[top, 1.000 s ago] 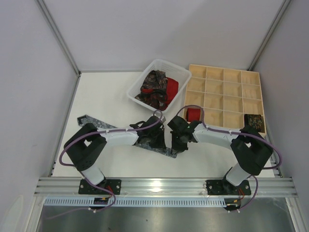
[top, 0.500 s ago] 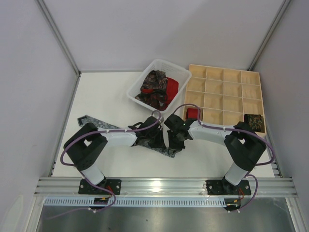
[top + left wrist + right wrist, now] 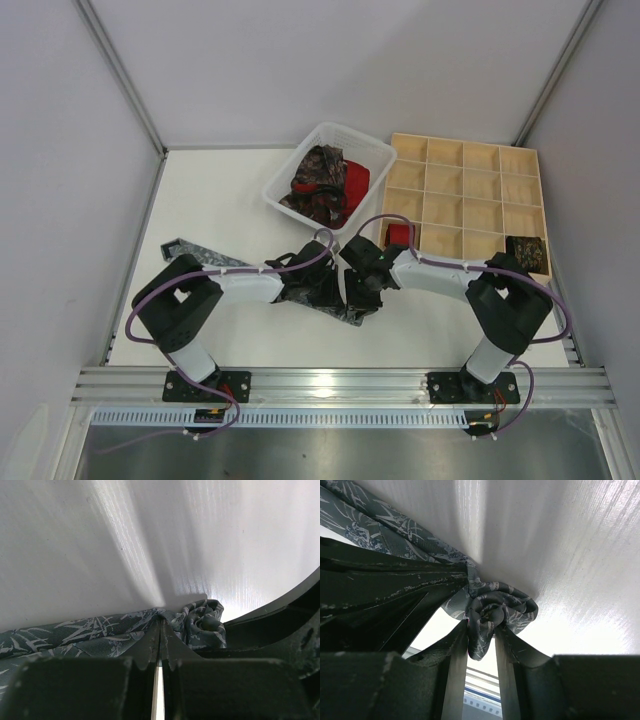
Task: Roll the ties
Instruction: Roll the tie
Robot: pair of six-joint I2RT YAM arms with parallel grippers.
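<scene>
Left pincer point(image 3: 160, 629): closed, pinched the grey tie point(image 3: 502, 605).
Right pincer point(image 3: 481, 630): narrowly parted; tie's rolled end sat between its fingers.
Tie position: lay mid-desk point(image 3: 230, 195), toward the near edge.

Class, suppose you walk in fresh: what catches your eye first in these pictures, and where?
At the middle of the table, the left claw pinches a grey patterned tie, whose rolled end sits between the parted fingers of the right claw. Behind, a white basket holds more ties; the wooden tray at right carries a red roll and a dark roll.
</scene>
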